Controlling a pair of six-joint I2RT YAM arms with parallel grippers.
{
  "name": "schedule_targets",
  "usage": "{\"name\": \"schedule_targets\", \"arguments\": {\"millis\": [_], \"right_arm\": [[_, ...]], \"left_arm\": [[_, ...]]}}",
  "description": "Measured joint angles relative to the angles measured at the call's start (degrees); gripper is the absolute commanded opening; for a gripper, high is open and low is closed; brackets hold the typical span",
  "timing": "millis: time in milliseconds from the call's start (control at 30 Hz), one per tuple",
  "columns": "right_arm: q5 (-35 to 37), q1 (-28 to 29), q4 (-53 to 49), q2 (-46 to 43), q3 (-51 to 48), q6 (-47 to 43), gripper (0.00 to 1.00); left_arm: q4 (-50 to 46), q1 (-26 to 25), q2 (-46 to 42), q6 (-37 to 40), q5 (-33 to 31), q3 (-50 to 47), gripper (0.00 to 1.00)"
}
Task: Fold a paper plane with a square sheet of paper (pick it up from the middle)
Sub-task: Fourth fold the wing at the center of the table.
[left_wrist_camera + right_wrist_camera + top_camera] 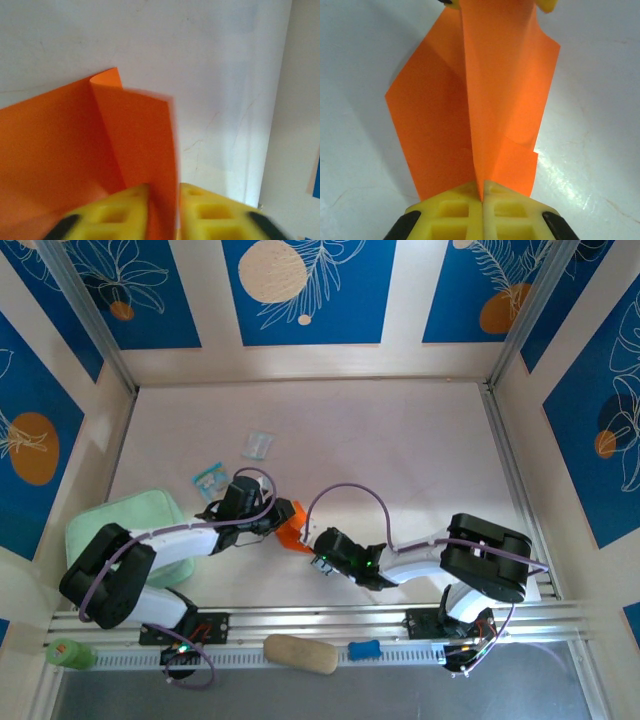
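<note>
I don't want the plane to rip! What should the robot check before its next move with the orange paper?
1. Right jaws shut on the orange paper: ok.
2. Left jaws gripping it: not ok, they stand apart around its edge.
3. Paper folded along a crease: ok.
4. Edges lined up: cannot tell, blurred.
5. Blue-and-white packet and clear wrapper away from the paper: ok.

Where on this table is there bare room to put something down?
Bare: the far half of the table beyond the clear wrapper, and its right side. Crowded: near centre around the orange paper, and left by the green pad and packet.
</note>
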Motion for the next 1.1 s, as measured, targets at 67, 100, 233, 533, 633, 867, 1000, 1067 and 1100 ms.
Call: {"name": "schedule_targets", "arguments": {"millis": [67,100,233,533,633,867,1000,1067,1100], "right_arm": [[-2.03,-0.59,-0.94,0.0,0.42,1.92,0.04],[-2.99,-0.9,-1.4,0.02,0.63,2.89,0.04],[-7.43,-2.36,-2.82,0.94,1.9,7.19,0.04],[-15.96,-5.84,-4.61,4.24,5.88,15.69,0.05],[-18.08,-6.8,-4.68,4.52,6.25,18.18,0.05],[-19.37,-7.21,-4.35,4.52,6.19,19.87,0.05],[-19.41,-7.21,-4.26,4.5,6.12,19.87,0.05],[-19.43,-7.23,-4.24,4.5,6.12,19.87,0.05],[-19.43,-7.26,-4.24,4.5,6.12,19.87,0.05]], "left_arm": [[-1.33,0.11,-1.22,0.13,-0.74,0.0,0.45],[-2.08,0.17,-2.08,0.31,-1.25,0.0,0.48],[-5.97,0.22,-6.84,1.51,-4.07,0.0,0.55],[-13.64,0.7,-15.47,2.95,-9.92,-0.15,0.58],[-14.49,0.7,-16.83,2.95,-10.67,-0.74,0.57],[-16.2,0.87,-16.76,2.73,-11.34,-1.77,0.65],[-16.22,1.01,-14.51,2.78,-11.23,-1.73,0.66],[-16.22,1.09,-11.98,2.82,-10.62,-1.53,0.66],[-16.24,1.11,-10.84,2.82,-10.34,-1.33,0.65]]}}
